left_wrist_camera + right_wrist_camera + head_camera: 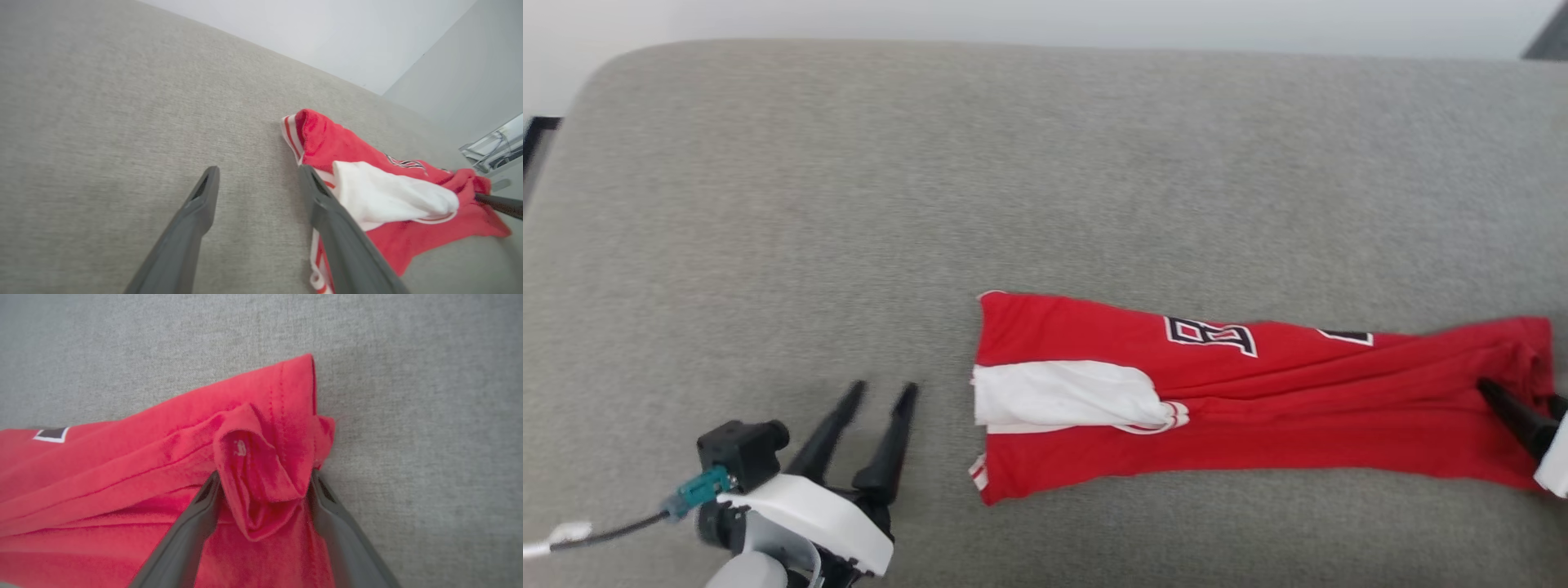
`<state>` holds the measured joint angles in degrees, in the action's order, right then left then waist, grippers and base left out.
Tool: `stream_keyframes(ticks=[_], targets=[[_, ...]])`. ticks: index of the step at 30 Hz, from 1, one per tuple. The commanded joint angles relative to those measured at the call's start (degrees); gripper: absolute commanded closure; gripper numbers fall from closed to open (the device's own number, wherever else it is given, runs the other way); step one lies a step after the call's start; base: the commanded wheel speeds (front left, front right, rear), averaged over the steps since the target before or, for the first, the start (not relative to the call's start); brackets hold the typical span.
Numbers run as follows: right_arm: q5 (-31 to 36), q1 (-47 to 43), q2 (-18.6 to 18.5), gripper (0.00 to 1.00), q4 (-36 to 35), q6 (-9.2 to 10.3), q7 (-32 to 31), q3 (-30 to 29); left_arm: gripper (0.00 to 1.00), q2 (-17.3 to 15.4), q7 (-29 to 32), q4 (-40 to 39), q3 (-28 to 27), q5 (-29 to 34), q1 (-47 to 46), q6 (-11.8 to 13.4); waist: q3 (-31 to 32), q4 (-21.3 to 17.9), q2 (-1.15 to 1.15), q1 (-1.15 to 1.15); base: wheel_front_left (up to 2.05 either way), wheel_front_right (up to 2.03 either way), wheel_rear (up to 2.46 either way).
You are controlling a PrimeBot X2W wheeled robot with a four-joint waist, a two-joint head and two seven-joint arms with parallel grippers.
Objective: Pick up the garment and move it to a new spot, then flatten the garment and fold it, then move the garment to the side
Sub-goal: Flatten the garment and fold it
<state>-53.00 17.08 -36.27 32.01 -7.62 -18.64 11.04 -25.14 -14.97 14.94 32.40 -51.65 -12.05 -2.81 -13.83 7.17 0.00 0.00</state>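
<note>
Well, over at the left, the robot's left hand [884,390] [258,171] sits low over the grey fabric-covered table [768,204], just off the shirt's sleeve end and clear of it. Its two long dark fingers [196,212] stand wide apart with only bare grey cloth between them; it holds nothing.

Next comes the red jersey-style shirt [1258,408] [408,241] [122,465] itself, lying on the table folded lengthwise into a long narrow band that runs left to right. At its left end a white sleeve [1062,396] with red-and-white striped trim lies across the red. Along its far edge show black, white-outlined characters [1209,335], partly cut off by the fold. Wide bare table stretches to the shirt's left and beyond it.

At the shirt's right end the right hand [1517,392] [264,477] reaches in over the hem. Its fingers are spread just as wide, one on each side of a rumpled fold of red hem that stands between them and brushes both. The cloth is not squeezed flat, so this hand looks open, not clamped.
</note>
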Motion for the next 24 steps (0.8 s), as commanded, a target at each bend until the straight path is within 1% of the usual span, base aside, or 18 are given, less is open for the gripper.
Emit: stream_keyframes(ticks=[1, 4, 6, 9, 10, 11, 12, 14, 17, 18, 20, 23, 24], targets=[[-0.52, -1.93, 0.85, 0.00, 1.91, 0.27, -1.20, 0.62, 0.00, 1.65, -0.25, 0.22, -2.73, 3.65, 1.21, 0.85, 0.92, 1.38, 0.00, 0.00, 0.00, 0.00, 0.00], [-0.93, -2.76, 0.57, 0.00, 4.08, 0.28, -2.05, -0.42, 0.00, 6.44, -0.27, 0.26, -9.30, 13.16, 4.46, 0.91, 1.76, 2.75, 0.00, 0.00, 0.00, 0.00, 0.00], [-1.17, -3.60, 0.58, 0.00, 5.49, 0.32, -3.15, -0.57, 0.00, 9.47, -0.26, -0.09, -13.66, 18.43, 6.44, 0.25, 2.27, 3.56, 0.00, 0.00, 0.00, 0.00, 0.00], [-1.49, -4.46, 0.80, 0.00, 7.12, 0.32, -4.82, -0.67, 0.00, 12.80, -0.26, -1.53, -18.34, 27.18, 8.61, -0.93, 2.85, 4.51, 0.00, 0.00, 0.00, 0.00, 0.00], [-1.59, -4.62, 0.92, 0.00, 7.46, 0.33, -5.07, -0.77, 0.00, 13.10, -0.27, -2.03, -19.25, 30.88, 9.00, -1.17, 2.99, 4.81, 0.00, 0.00, 0.00, 0.00, 0.00], [-1.58, -4.67, 1.08, 0.39, 7.69, 0.33, -5.27, -0.78, 0.00, 13.85, -0.27, -2.74, -20.01, 33.67, 9.33, -1.28, 3.11, 5.01, 0.00, 0.00, 0.00, 0.00, 0.00], [-1.46, -4.62, 1.25, 0.56, 7.81, 0.32, -5.22, -0.76, 0.00, 14.89, -0.28, -3.44, -20.87, 35.60, 9.88, -1.42, 3.20, 5.20, 0.00, 0.00, 0.00, 0.00, 0.00], [-1.30, -4.18, 1.60, 1.00, 7.98, 0.26, -5.21, -0.94, 0.00, 16.02, -0.28, -4.61, -22.59, 39.39, 10.57, -1.89, 3.29, 5.43, 0.00, 0.00, 0.00, 0.00, 0.00], [-1.46, -3.59, 2.01, 1.00, 8.04, 0.15, -5.51, -0.96, 0.00, 17.95, -0.27, -6.03, -24.39, 42.45, 11.52, -2.65, 3.31, 5.61, 0.00, 0.00, 0.00, 0.00, 0.00], [-1.46, -3.59, 2.01, 1.00, 8.04, 0.15, -5.51, -0.96, 0.00, 17.95, -0.27, -6.03, -24.39, 42.45, 11.52, -2.65, 3.31, 5.61, 0.00, 0.00, 0.00, 0.00, 0.00], [-1.33, -2.97, 1.73, 1.00, 7.86, 0.15, -5.11, -1.23, 0.00, 18.64, -0.28, -6.32, -25.20, 43.56, 11.71, -3.30, 3.28, 5.50, 0.00, 0.00, 0.00, 0.00, 0.00], [-1.14, -1.88, 1.21, 1.00, 7.72, 0.17, -4.07, -2.34, 0.00, 18.98, -0.28, -6.49, -24.98, 44.56, 11.93, -4.22, 3.22, 5.12, 0.00, 0.00, 0.00, 0.00, 0.00], [-1.17, -1.60, 0.86, 1.00, 7.57, 0.21, -3.75, -2.71, 0.00, 19.08, -0.27, -6.49, -25.08, 44.69, 12.06, -4.18, 3.21, 4.89, 0.00, 0.00, 0.00, 0.00, 0.00]])
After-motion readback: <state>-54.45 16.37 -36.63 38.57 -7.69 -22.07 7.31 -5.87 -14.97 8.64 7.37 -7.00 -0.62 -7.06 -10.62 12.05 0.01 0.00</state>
